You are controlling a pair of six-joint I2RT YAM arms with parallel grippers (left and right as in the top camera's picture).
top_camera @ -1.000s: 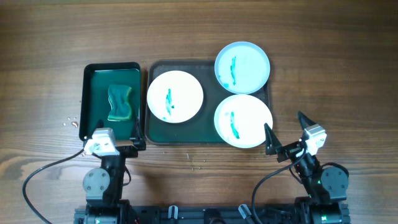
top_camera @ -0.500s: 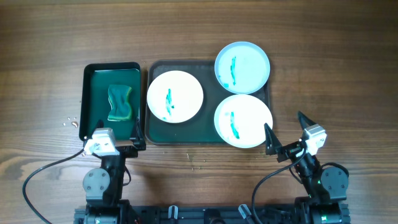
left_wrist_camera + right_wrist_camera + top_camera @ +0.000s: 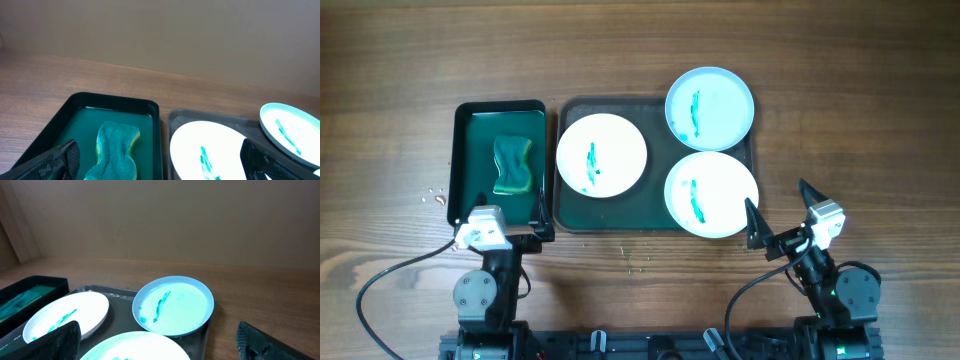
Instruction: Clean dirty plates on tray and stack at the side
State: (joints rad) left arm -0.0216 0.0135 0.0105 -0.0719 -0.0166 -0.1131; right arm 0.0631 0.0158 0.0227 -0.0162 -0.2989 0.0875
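Observation:
Three round plates with teal smears lie on the large dark green tray (image 3: 620, 208): a white one at left (image 3: 602, 153), a pale blue one at the back right (image 3: 710, 108), a white one at the front right (image 3: 711, 194). My left gripper (image 3: 498, 233) is open and empty, near the front of the small tray. My right gripper (image 3: 782, 215) is open and empty, just right of the front right plate. The left wrist view shows the left plate (image 3: 210, 150) and the pale blue plate (image 3: 290, 130). The right wrist view shows all three: the left (image 3: 65, 315), the pale blue (image 3: 172, 305), the front (image 3: 145, 350).
A smaller black-rimmed green tray (image 3: 470, 150) stands left of the large tray and holds a green wavy sponge (image 3: 514, 165), also in the left wrist view (image 3: 117, 152). A few crumbs lie on the wooden table (image 3: 840, 120) at left and in front of the tray.

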